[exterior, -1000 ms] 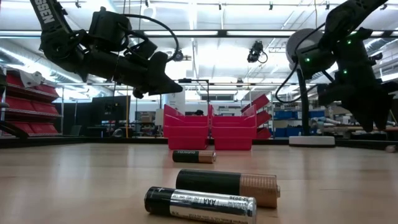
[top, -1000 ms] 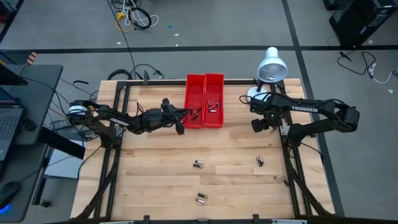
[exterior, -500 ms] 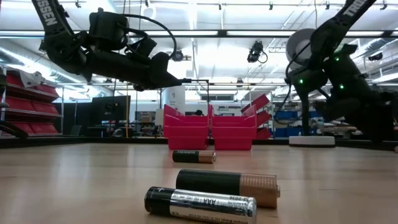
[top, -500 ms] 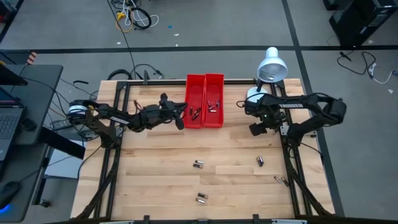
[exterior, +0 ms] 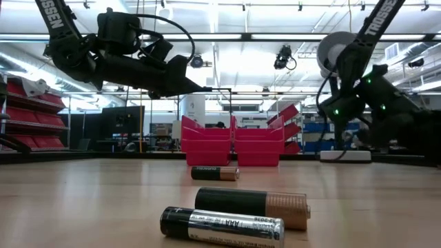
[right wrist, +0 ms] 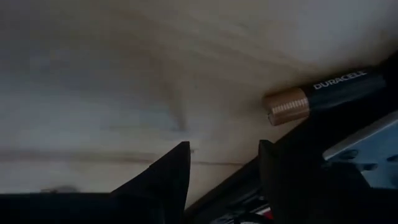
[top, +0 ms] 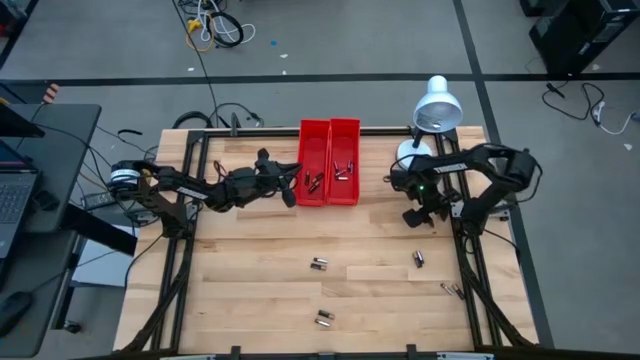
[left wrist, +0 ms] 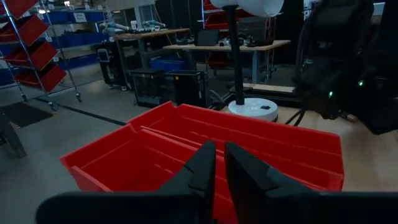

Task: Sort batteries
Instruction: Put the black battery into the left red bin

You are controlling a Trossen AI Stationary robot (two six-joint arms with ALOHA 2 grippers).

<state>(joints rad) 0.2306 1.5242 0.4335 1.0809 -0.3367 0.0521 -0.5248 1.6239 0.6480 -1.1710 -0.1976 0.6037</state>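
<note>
Two red bins stand side by side at the table's far middle, the left bin (top: 313, 160) and the right bin (top: 345, 160), each with a few small batteries inside. Several batteries lie loose on the near half of the table: (top: 319, 264), (top: 419, 259), (top: 451, 290), (top: 324, 319). The low view shows three of them (exterior: 251, 207). My left gripper (top: 291, 188) (left wrist: 219, 163) hovers just left of the left bin, its fingers nearly together with nothing between them. My right gripper (top: 415, 214) (right wrist: 222, 158) is open, pointing down over bare wood, beside a black-and-copper battery (right wrist: 311, 96).
A white desk lamp (top: 436, 104) stands at the far right corner, close behind my right arm. A black metal frame runs along the table's edges (top: 462, 262). A laptop (top: 15, 195) sits on a side table to the left. Bare wood lies between the bins and the loose batteries.
My right arm has folded back and its gripper has come down toward the table, moving slightly toward the near edge and tipping to point downward. My left gripper has drifted a little toward the far edge, rising beside the left bin.
</note>
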